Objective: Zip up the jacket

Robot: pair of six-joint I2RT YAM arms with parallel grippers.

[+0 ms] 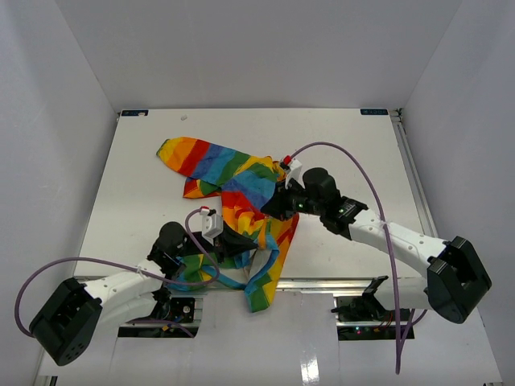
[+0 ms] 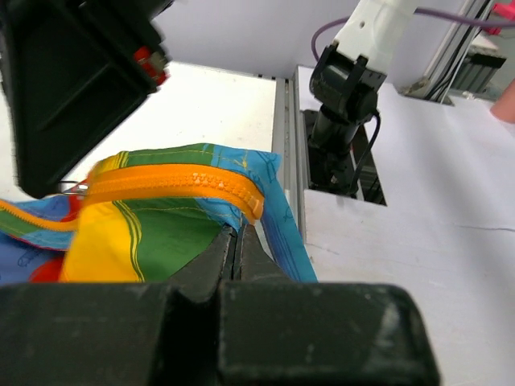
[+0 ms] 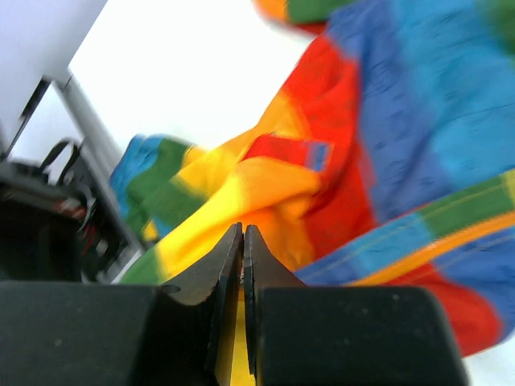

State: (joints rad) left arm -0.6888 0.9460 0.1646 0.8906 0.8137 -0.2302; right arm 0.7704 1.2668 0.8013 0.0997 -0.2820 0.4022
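Note:
The rainbow-striped jacket (image 1: pixel 233 181) lies crumpled in the middle of the white table (image 1: pixel 354 145), with its lower end hanging over the near edge. My left gripper (image 1: pixel 240 243) is shut on the jacket's lower edge. In the left wrist view its tips (image 2: pixel 240 229) meet at the end of the orange zipper tape (image 2: pixel 185 183), beside the light-blue trim (image 2: pixel 286 233). My right gripper (image 1: pixel 273 207) is shut on the jacket near its middle. In the right wrist view yellow fabric (image 3: pixel 241 181) shows between the closed jaws (image 3: pixel 243 231).
The table's near edge has a metal rail and a gap (image 1: pixel 322 283), and the jacket's tail (image 1: pixel 261 293) hangs across them. Purple cables (image 1: pixel 378 193) loop above both arms. The right arm's base (image 2: pixel 346 88) stands close by in the left wrist view. White walls enclose the table.

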